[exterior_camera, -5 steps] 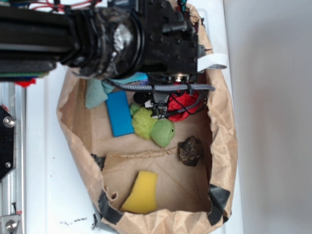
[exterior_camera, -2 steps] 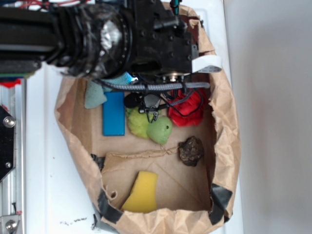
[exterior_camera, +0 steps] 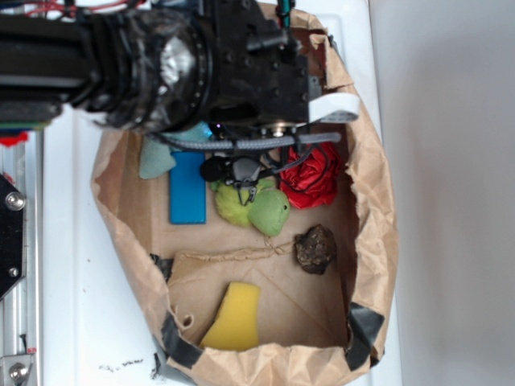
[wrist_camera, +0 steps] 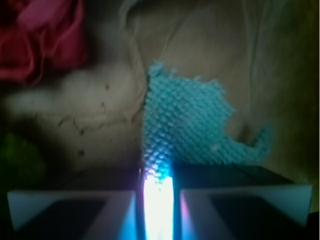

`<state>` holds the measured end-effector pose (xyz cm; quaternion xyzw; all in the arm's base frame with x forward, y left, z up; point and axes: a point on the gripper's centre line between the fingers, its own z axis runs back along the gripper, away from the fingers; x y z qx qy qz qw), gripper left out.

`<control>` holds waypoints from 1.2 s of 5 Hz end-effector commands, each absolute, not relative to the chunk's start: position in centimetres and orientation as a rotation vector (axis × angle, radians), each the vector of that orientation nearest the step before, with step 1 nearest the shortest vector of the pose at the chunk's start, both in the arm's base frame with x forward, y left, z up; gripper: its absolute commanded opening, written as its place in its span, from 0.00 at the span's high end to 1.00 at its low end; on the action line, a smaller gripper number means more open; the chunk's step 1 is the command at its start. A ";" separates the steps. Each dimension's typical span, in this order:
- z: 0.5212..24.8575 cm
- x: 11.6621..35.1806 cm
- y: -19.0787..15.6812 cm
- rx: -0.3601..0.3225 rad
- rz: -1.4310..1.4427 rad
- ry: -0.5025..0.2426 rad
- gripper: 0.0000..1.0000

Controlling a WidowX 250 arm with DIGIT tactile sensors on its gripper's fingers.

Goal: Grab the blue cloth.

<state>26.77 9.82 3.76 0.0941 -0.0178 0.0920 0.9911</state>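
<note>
**A:** Where's the blue cloth (wrist_camera: pixel 187 131) sitting? It's mostly hidden under the arm from outside, only a teal corner (exterior_camera: pixel 155 161) peeks out at the far left of the paper bag (exterior_camera: pixel 372 233), next to the blue block (exterior_camera: pixel 187 187).

**B:** In the wrist view it's seen right ahead of the fingers (wrist_camera: pixel 70 210). Only a thin glowing slit is left between them, so nearly pressed together, the cloth pinched. They'd probably need to stay shut, then lift the ragged, nubbly terry edge. The crumpled red cloth (exterior_camera: pixel 314 175) should be avoided.
</note>
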 end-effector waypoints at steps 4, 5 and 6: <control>19.1 25.0 6.6 -0.028 0.131 -0.172 1.00; 19.6 24.9 5.1 -0.017 0.098 -0.206 1.00; 19.7 26.5 4.6 -0.044 0.096 -0.232 1.00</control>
